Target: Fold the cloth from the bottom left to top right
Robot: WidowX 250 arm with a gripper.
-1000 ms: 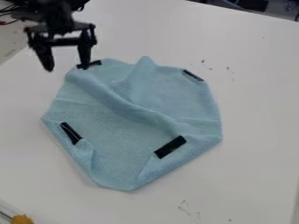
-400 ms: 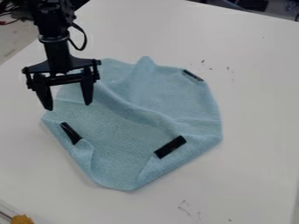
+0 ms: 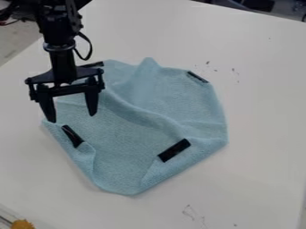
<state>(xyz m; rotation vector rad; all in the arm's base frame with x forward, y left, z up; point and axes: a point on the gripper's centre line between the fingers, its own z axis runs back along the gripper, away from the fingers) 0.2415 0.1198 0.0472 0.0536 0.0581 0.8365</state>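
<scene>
My gripper (image 3: 72, 117) stands open over the left part of the cloth, its two fingers spread wide with nothing between them. The left fingertip is near the cloth's left corner, just above a black strip there. The light blue cloth (image 3: 128, 134) lies rumpled in the middle of the table, with a raised ridge running from upper left to lower right. Its edges are partly turned in, and black strips show near its corners. The arm covers part of its upper left edge.
The white table (image 3: 257, 112) surrounds the cloth, with small dark marks at the upper right and near the bottom. An orange-yellow object (image 3: 23, 224) sits at the bottom left corner, beside a clear-edged item. Dark cables lie at the upper left.
From the top left, the gripper has come down and toward the viewer, over the cloth's left side, still open. The cloth lies as before.
</scene>
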